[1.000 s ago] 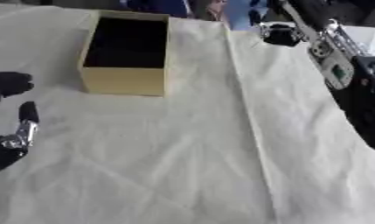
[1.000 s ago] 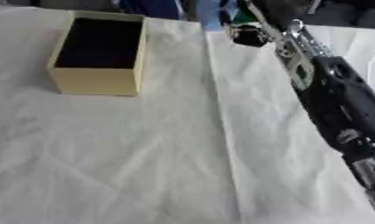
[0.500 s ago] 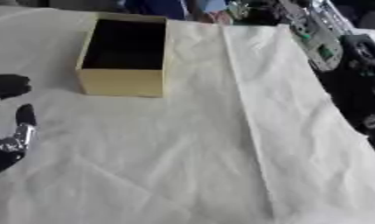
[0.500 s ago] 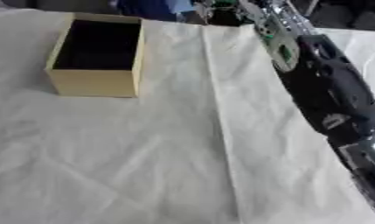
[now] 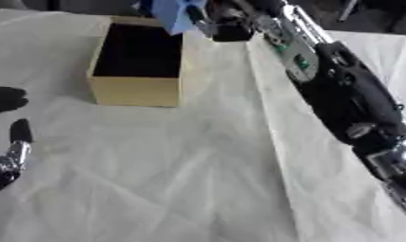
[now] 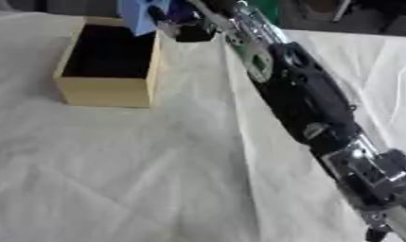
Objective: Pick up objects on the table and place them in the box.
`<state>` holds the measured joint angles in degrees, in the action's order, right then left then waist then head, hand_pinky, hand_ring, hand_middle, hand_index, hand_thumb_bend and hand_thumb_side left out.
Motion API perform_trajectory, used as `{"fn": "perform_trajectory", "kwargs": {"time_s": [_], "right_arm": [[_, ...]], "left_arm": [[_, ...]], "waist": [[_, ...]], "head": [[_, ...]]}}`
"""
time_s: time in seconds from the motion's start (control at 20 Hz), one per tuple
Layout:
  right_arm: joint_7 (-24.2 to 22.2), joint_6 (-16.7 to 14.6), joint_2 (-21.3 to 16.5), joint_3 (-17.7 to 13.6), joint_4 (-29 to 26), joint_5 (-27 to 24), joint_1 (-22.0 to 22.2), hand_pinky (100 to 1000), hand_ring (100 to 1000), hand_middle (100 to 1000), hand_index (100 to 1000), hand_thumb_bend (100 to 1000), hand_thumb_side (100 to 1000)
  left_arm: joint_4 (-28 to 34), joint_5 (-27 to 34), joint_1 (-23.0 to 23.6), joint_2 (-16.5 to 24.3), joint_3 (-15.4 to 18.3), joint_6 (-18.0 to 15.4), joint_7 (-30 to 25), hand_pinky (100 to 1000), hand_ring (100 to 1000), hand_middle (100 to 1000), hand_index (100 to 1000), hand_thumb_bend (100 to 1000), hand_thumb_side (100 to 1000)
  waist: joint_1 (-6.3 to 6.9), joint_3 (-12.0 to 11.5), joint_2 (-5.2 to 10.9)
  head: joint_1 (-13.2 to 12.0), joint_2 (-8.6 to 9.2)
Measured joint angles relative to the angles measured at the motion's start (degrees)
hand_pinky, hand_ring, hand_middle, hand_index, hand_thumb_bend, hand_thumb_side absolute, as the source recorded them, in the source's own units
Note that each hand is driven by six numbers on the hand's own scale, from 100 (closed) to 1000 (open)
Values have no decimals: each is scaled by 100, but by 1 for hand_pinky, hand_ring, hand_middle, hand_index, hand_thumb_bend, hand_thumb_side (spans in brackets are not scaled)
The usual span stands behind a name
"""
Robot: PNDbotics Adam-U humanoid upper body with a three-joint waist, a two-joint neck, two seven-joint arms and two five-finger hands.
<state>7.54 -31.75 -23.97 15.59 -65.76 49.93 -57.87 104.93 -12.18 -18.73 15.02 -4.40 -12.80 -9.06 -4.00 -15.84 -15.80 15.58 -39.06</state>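
Progress: your right hand [image 5: 226,26] has swung over the box [image 5: 138,90] since a moment ago, fingers clamped on a blue object [image 5: 172,14] above its far rim, ready to drop.

The worktop [image 5: 181,179] is covered in off-white cloth, matt and softly creased, with a long raised fold running down it. The box [image 5: 138,90] has pale tan walls that look like matt card or light wood — which of the two cannot be told — and a dull black inside. The right hand [image 5: 226,23] and its arm show black casing with a slight sheen and silver metal parts. It holds a blue object [image 5: 172,14], block-shaped and matt. The left hand [image 5: 9,156] is black with a silvery metal segment.
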Motion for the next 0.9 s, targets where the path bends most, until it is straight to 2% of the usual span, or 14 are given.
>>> {"fn": "perform_trajectory", "kwargs": {"time_s": [0.15, 0.2, 0.3, 0.4, 0.5, 0.6, 0.9], "right_arm": [[-8, -66, 156, 16, 211, 189, -4, 650, 481, 218, 302, 100, 139], [-14, -86, 194, 29, 273, 268, -4, 658, 498, 266, 351, 100, 150], [-36, -125, 258, 36, 382, 459, -1, 709, 596, 488, 635, 100, 198], [-159, -156, 274, 59, 455, 650, 21, 743, 690, 670, 823, 100, 221], [-388, -161, 290, 71, 494, 810, 40, 766, 749, 796, 920, 100, 230], [-627, -132, 298, 69, 497, 895, 43, 778, 783, 871, 957, 100, 231], [-878, 93, 265, 30, 342, 828, 82, 787, 796, 913, 972, 100, 214]], "left_arm": [[0, 30, -5, -34, -25, -3, -8, 814, 749, 721, 717, 100, 254], [0, 39, -7, -46, -29, -3, -13, 814, 749, 721, 717, 100, 254], [0, 54, -10, -46, -29, 0, -19, 814, 749, 721, 717, 100, 253], [0, 54, -10, -46, -29, 2, -21, 814, 749, 721, 717, 100, 254], [0, 54, -13, -46, -29, 3, -23, 814, 749, 721, 717, 100, 254], [0, 54, -14, -46, -29, 5, -26, 814, 750, 721, 717, 100, 253], [0, 54, -15, -46, -29, 13, -34, 815, 750, 722, 717, 100, 253]], "waist": [[0, -93, 0], [0, -112, 0], [0, -129, 1], [-3, -136, 4], [-17, -136, 10], [-31, -129, 12], [-33, -66, 23]], "head": [[47, 36], [65, 40], [87, 41], [100, 42], [108, 43], [109, 44], [91, 49]]}}
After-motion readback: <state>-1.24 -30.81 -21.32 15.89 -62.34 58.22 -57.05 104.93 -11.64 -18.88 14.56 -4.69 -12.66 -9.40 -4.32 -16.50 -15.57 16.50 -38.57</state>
